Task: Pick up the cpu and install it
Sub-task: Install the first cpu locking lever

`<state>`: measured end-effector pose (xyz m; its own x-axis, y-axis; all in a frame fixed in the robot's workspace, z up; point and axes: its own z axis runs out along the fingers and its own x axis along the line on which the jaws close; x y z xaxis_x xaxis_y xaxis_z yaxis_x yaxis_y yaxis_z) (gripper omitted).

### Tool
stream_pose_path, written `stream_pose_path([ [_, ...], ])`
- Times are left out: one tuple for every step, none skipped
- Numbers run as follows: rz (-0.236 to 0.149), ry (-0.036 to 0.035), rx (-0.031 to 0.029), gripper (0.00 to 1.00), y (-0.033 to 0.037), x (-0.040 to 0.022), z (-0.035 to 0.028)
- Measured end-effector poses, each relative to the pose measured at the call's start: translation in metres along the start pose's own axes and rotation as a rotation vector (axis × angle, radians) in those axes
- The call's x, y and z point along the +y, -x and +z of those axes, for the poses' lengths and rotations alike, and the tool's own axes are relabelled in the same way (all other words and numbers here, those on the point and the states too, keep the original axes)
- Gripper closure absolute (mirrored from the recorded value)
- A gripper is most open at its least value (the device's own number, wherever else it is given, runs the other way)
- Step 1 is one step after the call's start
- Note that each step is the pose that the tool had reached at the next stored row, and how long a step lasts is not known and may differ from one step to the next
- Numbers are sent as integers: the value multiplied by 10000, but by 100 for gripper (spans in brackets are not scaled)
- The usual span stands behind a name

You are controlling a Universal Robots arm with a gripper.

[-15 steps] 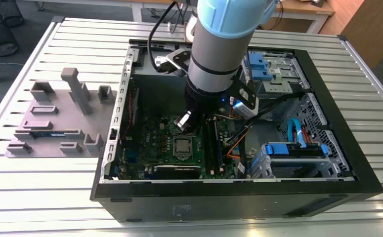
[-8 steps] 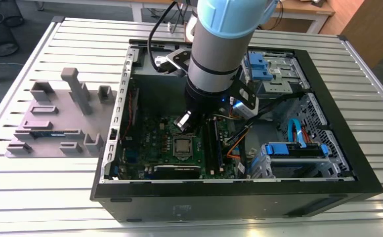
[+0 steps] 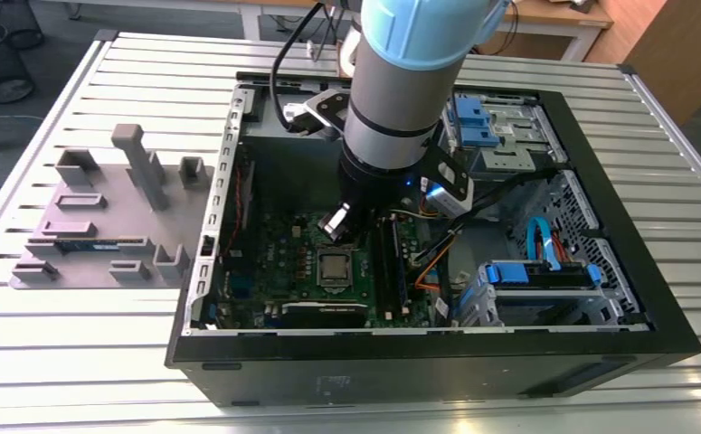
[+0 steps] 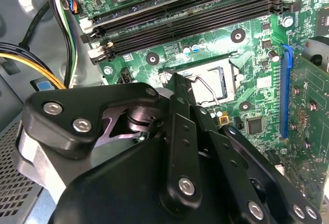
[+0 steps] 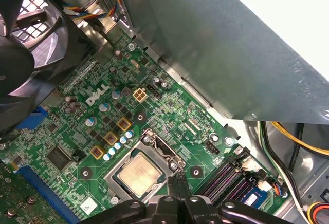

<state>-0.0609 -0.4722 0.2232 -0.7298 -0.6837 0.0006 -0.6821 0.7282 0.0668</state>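
Note:
The cpu (image 3: 335, 266) lies flat inside the metal-framed socket of the green motherboard (image 3: 280, 262), its silvery top showing in both wrist views (image 5: 138, 171) (image 4: 220, 81). My gripper (image 3: 338, 222) hangs inside the open computer case, just above the board and beside the socket's edge. Its two thin fingers are pressed together in the first wrist view, so the gripper (image 5: 177, 182) is shut with nothing between them. In the second wrist view the fingertip end of the gripper (image 4: 178, 78) sits close to the socket's wire lever (image 4: 206, 88).
Black memory slots (image 4: 180, 18) run alongside the socket. A case fan (image 5: 25, 44) and the grey case wall (image 5: 231, 54) stand close by. Yellow and black cables (image 4: 31, 64), blue drive bays (image 3: 544, 271) and a grey parts fixture (image 3: 97, 226) on the exterior view's left.

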Motion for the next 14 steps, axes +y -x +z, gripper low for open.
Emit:
stream_pose_path([
  [12,0,-1,89,0,0,0],
  [23,-1,0,89,0,0,0],
  [23,-1,0,89,0,0,0],
  [24,-1,0,89,0,0,0],
  [23,-1,0,89,0,0,0],
  [23,-2,0,89,0,0,1],
  [23,0,-2,89,0,0,4],
  [23,0,-3,89,0,0,7],
  [23,0,-2,89,0,-1,11],
  [24,-1,-1,89,0,-1,13],
  [24,-2,2,89,0,-1,21],
  [26,-2,1,89,-1,-2,23],
  [44,-2,-2,89,-2,-3,27],
  [97,-3,-5,89,-3,-4,30],
])
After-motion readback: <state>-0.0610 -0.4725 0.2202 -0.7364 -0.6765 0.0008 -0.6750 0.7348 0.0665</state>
